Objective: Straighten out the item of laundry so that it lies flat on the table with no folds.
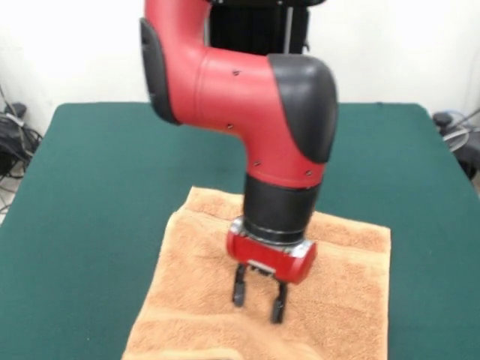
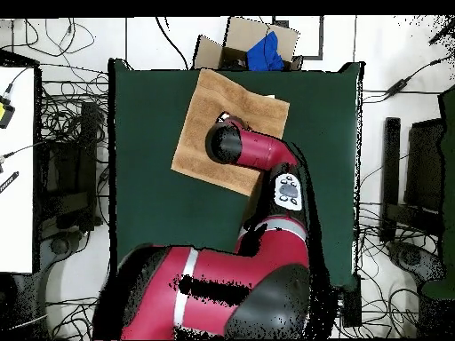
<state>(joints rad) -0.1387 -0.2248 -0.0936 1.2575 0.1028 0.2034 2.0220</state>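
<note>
**Towel spread near the worktop's edge, one fold line left, end effector poised above it**

Your towel (image 1: 315, 285) is an orange-tan terry rectangle, lying skewed on the green worktop (image 1: 97, 195). In the overhead view it sits toward 12 o'clock of the worktop's centre, its top corner close to the far edge from the robot's base. In the front view it fills the lower middle and runs off the bottom edge. It looks mostly flat, but a ridge runs along its left side in the front view, from about 11 o'clock toward 7 o'clock, where one layer seems to lap over another. You should treat that as a fold not yet opened; a paler rolled edge also shows at the very bottom.

The end effector (image 1: 259, 302) hangs over the middle of the towel, tilted a little off straight down, its two black fingers (image 1: 239, 289) set a moderate way apart with nothing between them. Whether the tips touch the cloth or sit just above it, you cannot tell from either view. That tilted pose suits a pinch into the pile.

The red arm (image 2: 258, 151) reaches in from 6 o'clock in the overhead view and hides part of the towel's centre. Beyond the worktop at 12 o'clock stands a cardboard box (image 2: 218, 49) with something blue (image 2: 265, 53) in it, well apart from the work.
</note>
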